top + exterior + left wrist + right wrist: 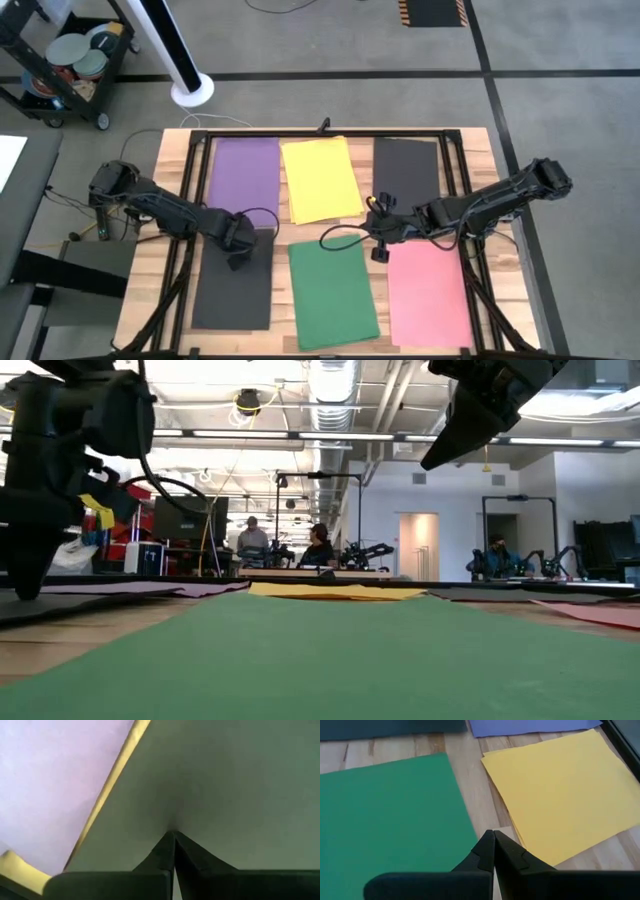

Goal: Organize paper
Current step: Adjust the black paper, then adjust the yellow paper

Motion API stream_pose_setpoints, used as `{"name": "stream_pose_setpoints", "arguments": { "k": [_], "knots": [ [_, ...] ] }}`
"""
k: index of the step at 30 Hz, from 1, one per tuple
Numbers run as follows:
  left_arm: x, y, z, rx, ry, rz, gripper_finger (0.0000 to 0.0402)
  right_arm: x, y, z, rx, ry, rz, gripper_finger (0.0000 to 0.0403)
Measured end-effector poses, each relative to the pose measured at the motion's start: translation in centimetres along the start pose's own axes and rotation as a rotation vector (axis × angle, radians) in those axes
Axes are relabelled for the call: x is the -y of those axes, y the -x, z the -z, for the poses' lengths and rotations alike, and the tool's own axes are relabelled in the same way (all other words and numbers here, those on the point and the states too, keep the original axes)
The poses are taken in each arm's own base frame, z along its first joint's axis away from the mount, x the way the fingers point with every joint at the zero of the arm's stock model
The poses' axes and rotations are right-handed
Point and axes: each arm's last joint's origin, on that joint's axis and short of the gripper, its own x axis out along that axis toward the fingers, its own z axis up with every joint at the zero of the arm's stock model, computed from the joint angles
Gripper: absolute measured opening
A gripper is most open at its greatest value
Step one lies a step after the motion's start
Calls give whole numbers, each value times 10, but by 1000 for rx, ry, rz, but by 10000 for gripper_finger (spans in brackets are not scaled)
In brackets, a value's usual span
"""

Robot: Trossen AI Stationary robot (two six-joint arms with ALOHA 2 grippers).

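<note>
We read no writing anywhere. Six flat matte sheets on slatted wood bench (150, 270): purple (244, 175), yellow (320, 180), black (405, 165) at far row; black (235, 295), green (333, 295), pink (428, 295) near. Left gripper (237, 260) closed, tips on near black sheet. Right gripper (379, 252) closed, empty, between green and yellow. Only low view shows people in room behind.

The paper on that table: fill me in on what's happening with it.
Two robot arms are sorting coloured sheets on a wooden table. Purple, yellow and black sheets lie along the far side; another black sheet, a green one and a pink one lie nearer. The left hand, shut, is down on the near black sheet's far edge. The right hand, also shut and holding nothing, hovers between the green and yellow sheets.
</note>
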Motion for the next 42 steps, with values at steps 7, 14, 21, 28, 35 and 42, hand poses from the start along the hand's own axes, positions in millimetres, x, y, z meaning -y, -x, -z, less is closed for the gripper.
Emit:
{"name": "stream_pose_setpoints", "arguments": {
  "k": [7,14,21,28,35,42],
  "knots": [
    [19,6,14,4,-1,59,0,-1,0,0,0,3,-2,0],
    [32,25,15,61,-22,62,0,-1,0,0,1,3,-1,0],
    [15,29,8,90,24,-105,0,-1,0,0,1,9,-1,0],
    [-6,2,-5,79,68,-101,0,0,0,0,3,10,7,0],
    [-20,-6,-7,56,145,-150,0,0,0,0,1,11,7,0],
    [-36,-7,-5,58,226,-315,0,0,0,0,2,10,6,0]
  ]
}}
